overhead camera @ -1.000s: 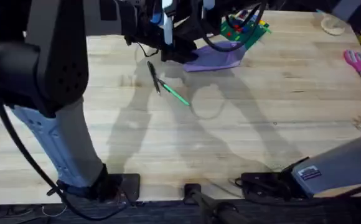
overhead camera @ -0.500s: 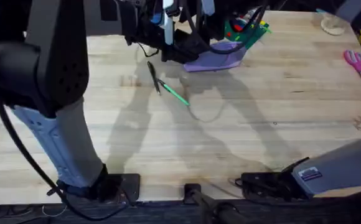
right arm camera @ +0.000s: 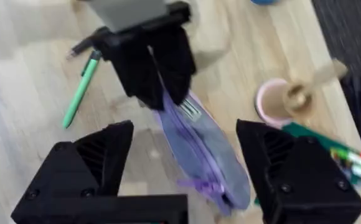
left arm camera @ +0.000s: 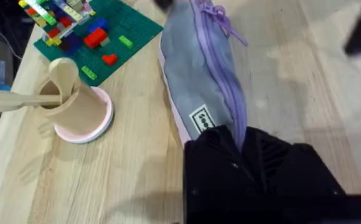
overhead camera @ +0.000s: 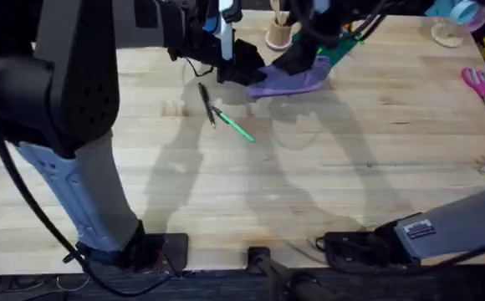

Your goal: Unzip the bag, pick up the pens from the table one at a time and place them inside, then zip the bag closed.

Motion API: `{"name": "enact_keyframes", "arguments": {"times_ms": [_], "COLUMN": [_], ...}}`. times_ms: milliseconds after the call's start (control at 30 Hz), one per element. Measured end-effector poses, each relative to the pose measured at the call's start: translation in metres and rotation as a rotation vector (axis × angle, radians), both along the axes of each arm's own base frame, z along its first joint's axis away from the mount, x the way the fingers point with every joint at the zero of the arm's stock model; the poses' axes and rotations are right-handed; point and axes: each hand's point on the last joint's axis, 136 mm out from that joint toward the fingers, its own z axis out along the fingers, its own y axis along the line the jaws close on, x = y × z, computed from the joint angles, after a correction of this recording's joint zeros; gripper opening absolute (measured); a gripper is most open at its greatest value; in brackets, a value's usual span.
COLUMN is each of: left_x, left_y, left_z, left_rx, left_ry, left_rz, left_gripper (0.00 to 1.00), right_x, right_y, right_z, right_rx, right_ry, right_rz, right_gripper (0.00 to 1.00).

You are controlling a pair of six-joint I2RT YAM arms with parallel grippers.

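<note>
The lavender bag (overhead camera: 291,81) lies at the far middle of the table (overhead camera: 343,167), its zipper (left arm camera: 223,74) running along the top and the pull cords (left arm camera: 221,18) at the end away from my left gripper. My left gripper (overhead camera: 247,71) is shut on the bag's near end (left arm camera: 213,121). My right gripper (right arm camera: 187,168) hangs open over the bag's (right arm camera: 199,146) other half, fingers (right arm camera: 99,155) spread to either side and not touching it. The black pen (overhead camera: 206,104) and green pen (overhead camera: 237,126) lie crossed on the table in front of the bag.
A pink-rimmed cup with a wooden spoon (overhead camera: 278,33) and a green brick plate (overhead camera: 340,46) stand just behind the bag. Pink-handled scissors (overhead camera: 477,81) lie at the far right. Wide bare table stretches toward the arm bases.
My right gripper has shifted right off the bag's middle, uncovering the cup behind it. The left gripper, bag and pens have stayed put.
</note>
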Motion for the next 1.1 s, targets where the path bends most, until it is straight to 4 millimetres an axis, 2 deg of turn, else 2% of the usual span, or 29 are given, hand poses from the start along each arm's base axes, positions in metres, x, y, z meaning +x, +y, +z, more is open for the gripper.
{"name": "enact_keyframes", "arguments": {"times_ms": [100, 200, 300, 400, 567, 733, 900, 1100], "left_x": [0.0, 0.0, 0.0, 0.0, 0.0, 0.0, 0.0, 0.0], "left_y": [0.0, 0.0, 0.0, 0.0, 0.0, 0.0, 0.0, 0.0], "left_z": [0.0, 0.0, 0.0, 0.0, 0.0, 0.0, 0.0, 0.0], "left_rx": [0.0, 0.0, 0.0, 0.0, 0.0, 0.0, 0.0, 0.0], "left_ry": [0.0, 0.0, 0.0, 0.0, 0.0, 0.0, 0.0, 0.0], "left_rz": [0.0, 0.0, 0.0, 0.0, 0.0, 0.0, 0.0, 0.0], "left_gripper": [0.042, 0.042, 0.042, 0.042, 0.042, 0.042, 0.042, 0.042], "right_x": [-0.005, -0.019, -0.024, -0.022, -0.023, -0.024, -0.028, -0.032], "right_y": [-0.014, -0.021, -0.027, -0.039, -0.071, -0.081, -0.085, -0.085], "right_z": [0.01, 0.019, 0.026, 0.029, 0.02, 0.018, 0.015, 0.014], "right_rx": [-0.004, -0.029, -0.036, -0.014, 0.064, 0.164, 0.205, 0.179], "right_ry": [0.011, 0.028, 0.047, 0.11, 0.272, 0.353, 0.396, 0.384], "right_rz": [-0.061, -0.1, -0.199, -0.436, -0.949, -1.227, -1.342, -1.36], "right_gripper": [0.995, 0.996, 0.996, 0.996, 0.995, 0.995, 0.996, 0.996]}}
